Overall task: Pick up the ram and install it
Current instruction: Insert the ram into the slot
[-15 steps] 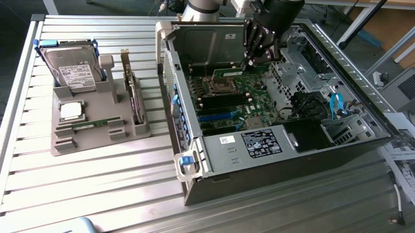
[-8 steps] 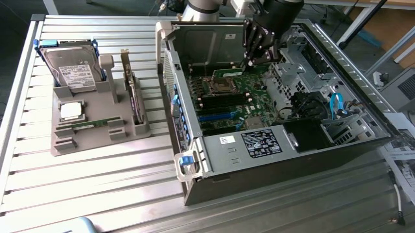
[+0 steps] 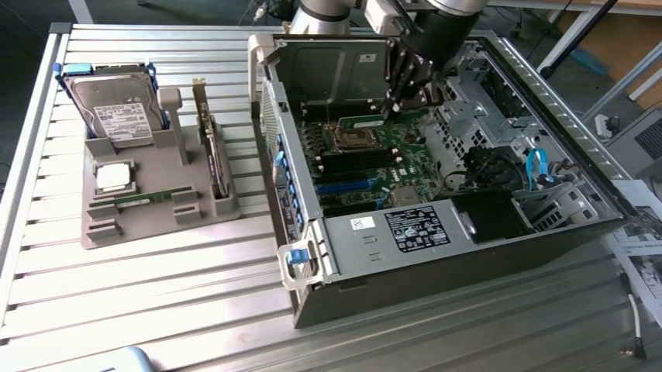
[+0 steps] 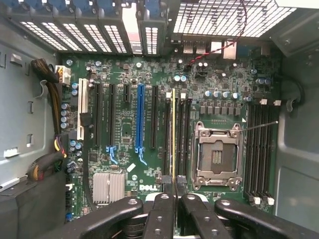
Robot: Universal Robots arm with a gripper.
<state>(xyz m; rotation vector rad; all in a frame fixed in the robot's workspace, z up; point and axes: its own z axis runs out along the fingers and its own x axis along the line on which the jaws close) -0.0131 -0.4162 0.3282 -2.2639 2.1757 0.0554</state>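
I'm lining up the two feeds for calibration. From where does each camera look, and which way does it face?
Exterior view: high, off the table, looking down slantwise on the open computer case and the parts tray; the arm and its pincer reach into the case.
Wrist view: on the wrist, looking down along the pincer at the motherboard; the black fingers show, shut on the ram.
Shared: the pincer, the ram, the processor socket.

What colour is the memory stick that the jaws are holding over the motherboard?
Green; the memory stick shows best in the exterior view.
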